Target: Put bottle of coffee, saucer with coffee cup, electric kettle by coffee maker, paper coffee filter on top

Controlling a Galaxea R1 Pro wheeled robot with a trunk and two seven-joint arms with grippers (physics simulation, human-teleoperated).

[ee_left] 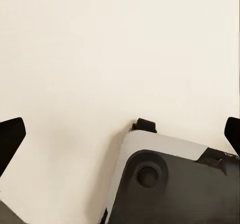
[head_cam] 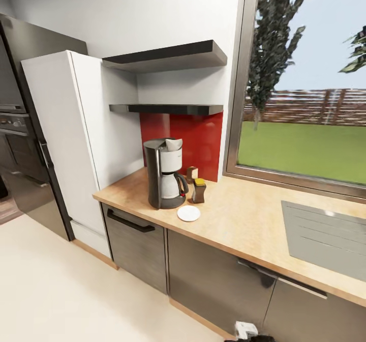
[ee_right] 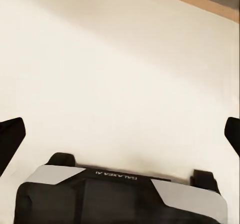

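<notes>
Ahead, well beyond my jaws, the coffee maker (head_cam: 165, 174) stands on the surface (head_cam: 244, 220) beside the saucer (head_cam: 188, 213); both jaws spread apart over floor (ee_left: 100, 59).

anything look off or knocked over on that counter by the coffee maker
Nothing stands out. The coffee maker stands upright on the countertop with a paper filter on top, the saucer lies flat in front of it, bare, and the bottle of coffee stands upright beside it. No spill shows.
</notes>
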